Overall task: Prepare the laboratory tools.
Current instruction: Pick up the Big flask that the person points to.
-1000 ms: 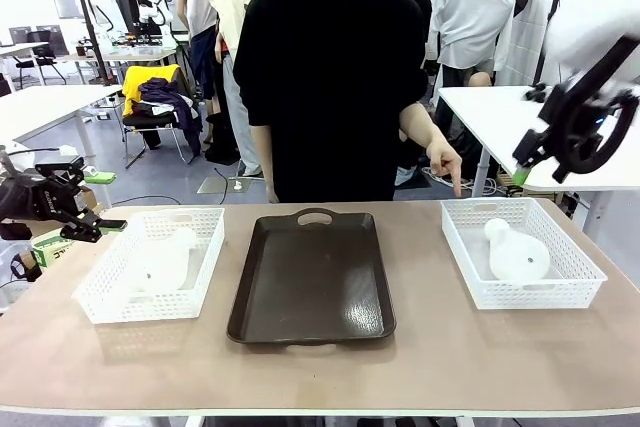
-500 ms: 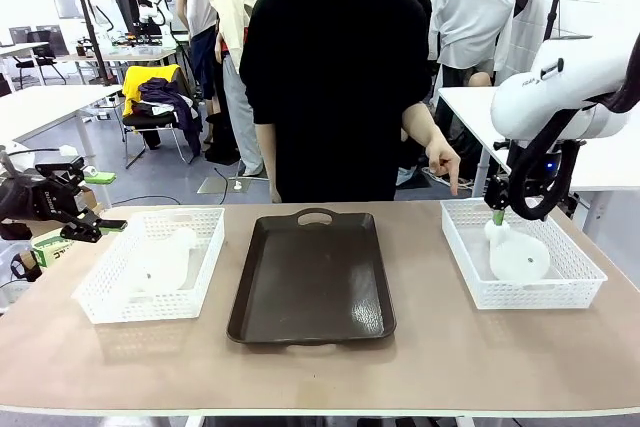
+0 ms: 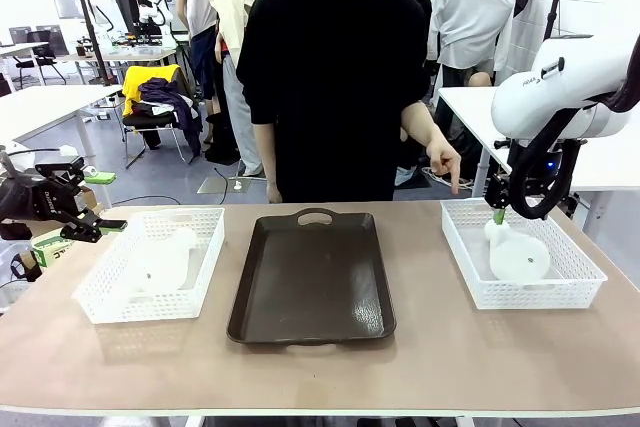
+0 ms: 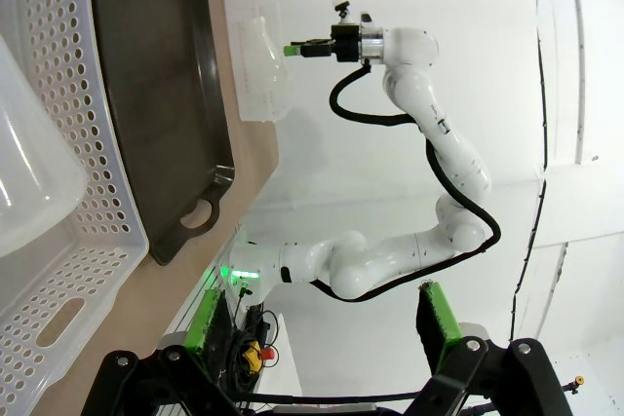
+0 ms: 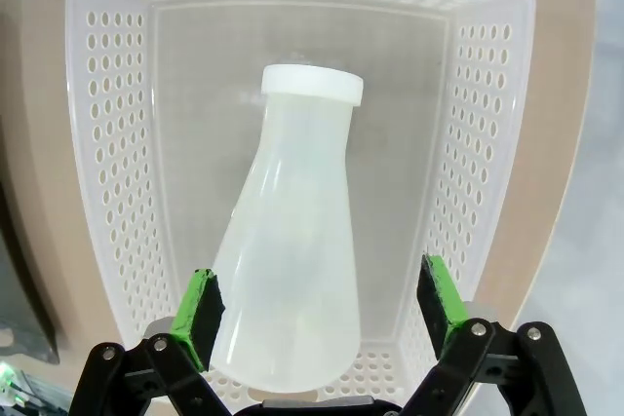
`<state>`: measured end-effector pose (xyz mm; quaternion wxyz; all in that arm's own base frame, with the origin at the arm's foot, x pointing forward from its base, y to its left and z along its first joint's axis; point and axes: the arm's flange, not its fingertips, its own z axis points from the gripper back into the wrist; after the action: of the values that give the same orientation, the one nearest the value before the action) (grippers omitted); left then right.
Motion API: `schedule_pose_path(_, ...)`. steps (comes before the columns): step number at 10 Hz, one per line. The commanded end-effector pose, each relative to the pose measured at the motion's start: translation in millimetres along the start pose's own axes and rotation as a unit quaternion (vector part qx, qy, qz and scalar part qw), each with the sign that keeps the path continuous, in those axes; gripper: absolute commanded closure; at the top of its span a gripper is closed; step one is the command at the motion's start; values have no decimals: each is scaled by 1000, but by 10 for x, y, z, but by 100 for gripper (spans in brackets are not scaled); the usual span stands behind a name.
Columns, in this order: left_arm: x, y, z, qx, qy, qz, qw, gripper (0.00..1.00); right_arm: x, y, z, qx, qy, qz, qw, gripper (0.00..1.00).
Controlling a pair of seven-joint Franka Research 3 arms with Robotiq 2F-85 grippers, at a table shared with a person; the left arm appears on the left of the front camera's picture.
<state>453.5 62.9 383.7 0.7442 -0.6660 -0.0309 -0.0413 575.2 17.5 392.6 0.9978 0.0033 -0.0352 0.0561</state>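
Observation:
Two frosted-white conical flasks lie on their sides in white baskets. One flask (image 3: 160, 262) is in the left basket (image 3: 110, 297), and its curved wall (image 4: 24, 177) shows in the left wrist view. My left gripper (image 3: 85, 222) (image 4: 320, 323) hangs open just outside that basket's left wall, holding nothing. The other flask (image 3: 517, 254) (image 5: 292, 231) lies in the right basket (image 3: 560, 292) (image 5: 487, 143). My right gripper (image 3: 498, 215) (image 5: 320, 304) hovers open just above it, green pads (image 5: 200, 304) on either side of the flask's wide base.
A dark brown handled tray (image 3: 312, 277) (image 4: 156, 75) lies between the baskets. A person in black stands at the far edge, one hand (image 3: 445, 162) pointing down at the right basket's far left corner. The table's near strip is bare.
My right arm swung down from high at the right to above the flask in the right basket, then held still. The left arm, both flasks and the pointing hand have not moved.

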Motion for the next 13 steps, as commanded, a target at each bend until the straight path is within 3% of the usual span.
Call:
schedule_pose_path(1, -4, -15, 14, -2, -1, -1, 1000, 0, -5, -11, 16, 0, 0, 1, 1000, 0)
schedule_pose_path(8, -4, -15, 14, -2, -1, -1, 1000, 0, 144, 150, -84, -3, 20, -56, 998, 0)
schedule_pose_path(10, -4, -15, 14, -2, -1, -1, 1000, 0, 156, 279, -138, -42, -15, -87, 995, 0)
schedule_pose_path(13, -4, -15, 14, -2, -1, -1, 1000, 0, 194, 387, -242, -64, -22, -92, 993, 0)
